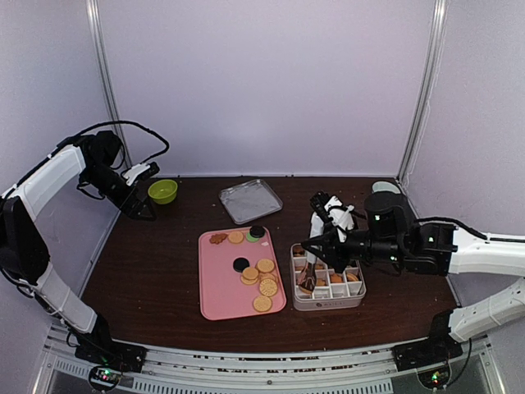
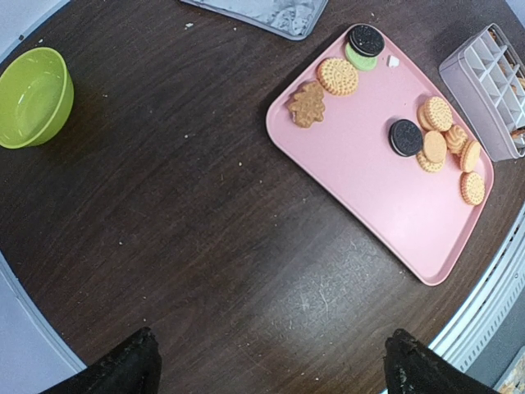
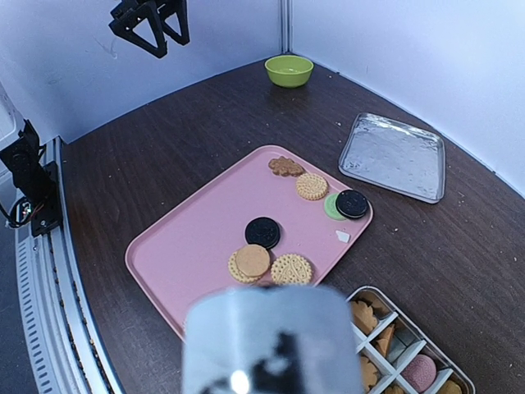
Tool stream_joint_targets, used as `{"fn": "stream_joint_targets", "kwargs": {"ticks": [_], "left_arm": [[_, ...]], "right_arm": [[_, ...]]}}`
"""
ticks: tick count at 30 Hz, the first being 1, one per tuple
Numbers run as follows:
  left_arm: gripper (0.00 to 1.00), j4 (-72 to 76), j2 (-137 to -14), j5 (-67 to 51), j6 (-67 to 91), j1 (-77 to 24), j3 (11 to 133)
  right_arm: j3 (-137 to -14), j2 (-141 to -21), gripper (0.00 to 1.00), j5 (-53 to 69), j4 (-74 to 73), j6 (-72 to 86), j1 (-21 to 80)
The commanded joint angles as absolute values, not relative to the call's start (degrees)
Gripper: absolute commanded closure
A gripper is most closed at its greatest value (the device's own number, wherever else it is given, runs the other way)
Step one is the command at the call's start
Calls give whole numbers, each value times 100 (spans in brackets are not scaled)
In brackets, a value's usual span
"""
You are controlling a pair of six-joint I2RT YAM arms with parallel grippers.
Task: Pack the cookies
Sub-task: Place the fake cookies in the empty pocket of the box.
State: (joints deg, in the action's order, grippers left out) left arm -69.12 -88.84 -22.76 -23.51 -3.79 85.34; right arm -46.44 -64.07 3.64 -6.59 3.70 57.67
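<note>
Several cookies [image 1: 261, 277] lie on the pink tray [image 1: 220, 283]: round golden ones, two black rounds, a green one and a brown flower shape at its far end. The left wrist view shows the cookies [image 2: 443, 144] on the tray [image 2: 361, 164] at upper right. My right gripper [image 1: 332, 223] is shut on metal tongs [image 1: 314, 254]. The tongs reach down into the left side of the divided box [image 1: 330, 289], which holds more cookies. In the right wrist view the tongs [image 3: 271, 341] are a blurred grey mass hiding my fingers. My left gripper [image 1: 135, 195] hangs open and empty at the back left.
A green bowl [image 1: 162, 191] sits at the back left, beside the left gripper. A flat metal lid [image 1: 250, 200] lies behind the tray. The box [image 3: 406, 349] stands right of the tray [image 3: 189, 238]. Walls close in the back and both sides.
</note>
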Motion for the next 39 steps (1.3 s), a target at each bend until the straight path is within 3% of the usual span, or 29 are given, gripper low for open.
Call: {"fn": "stream_joint_targets", "kwargs": {"ticks": [1, 8, 13, 24, 32, 39], "left_arm": [[2, -6952, -8887, -2332, -2402, -393, 8653], [2, -6952, -8858, -2327, -2417, -391, 8600], [2, -6952, -8852, -2342, -2417, -391, 8596], [2, -6952, -8864, -2346, -2426, -391, 8609], [2, -6952, -8847, -2329, -2435, -391, 8602], [2, -6953, -8859, -2328, -2432, -395, 8670]], "right_arm": [[-4666, -6370, 76, 206, -516, 401, 5825], [-4702, -6233, 64, 267, -658, 313, 5850], [-4751, -6177, 64, 323, -731, 308, 5859], [-4909, -6110, 86, 467, -924, 369, 5855], [-4966, -6176, 84, 650, -1078, 276, 5870], [-5123, -6300, 97, 203, -1307, 111, 6139]]}}
